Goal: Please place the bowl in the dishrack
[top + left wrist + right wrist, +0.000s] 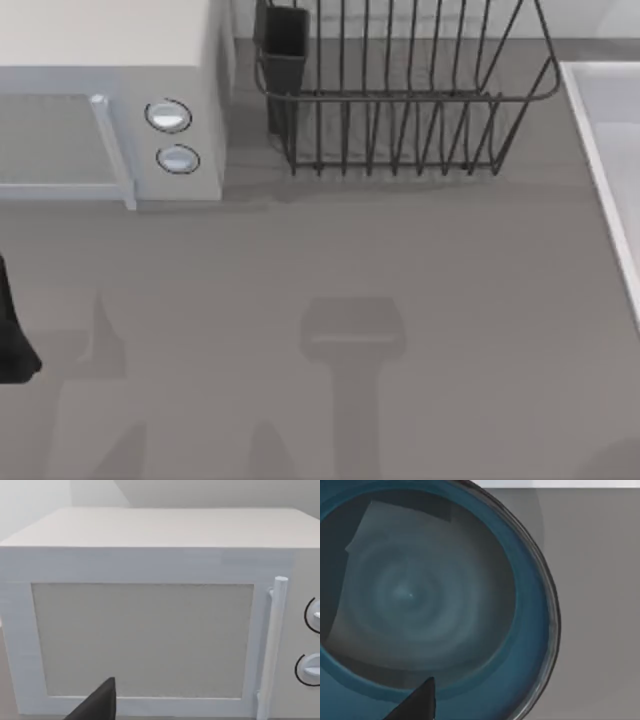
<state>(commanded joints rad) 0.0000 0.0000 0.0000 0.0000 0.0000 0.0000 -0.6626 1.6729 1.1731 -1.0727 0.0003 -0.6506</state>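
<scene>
The bowl (420, 595) is very close in the right wrist view: blue-teal inside, thin dark grey rim, resting on the grey table. A dark part of my right gripper (417, 702) hangs just above the bowl's inner wall. The dishrack (400, 100), a dark wire basket with a dark utensil cup (283, 45) at its left corner, stands at the back of the table in the top view. A dark piece of my left arm (12, 335) sits at the table's left edge. My left gripper (97, 705) faces the microwave door.
A white microwave (110, 110) with two round knobs (168, 116) stands at the back left, next to the dishrack. A white raised edge (605, 160) runs along the table's right side. An arm's shadow (352, 340) falls on the grey tabletop.
</scene>
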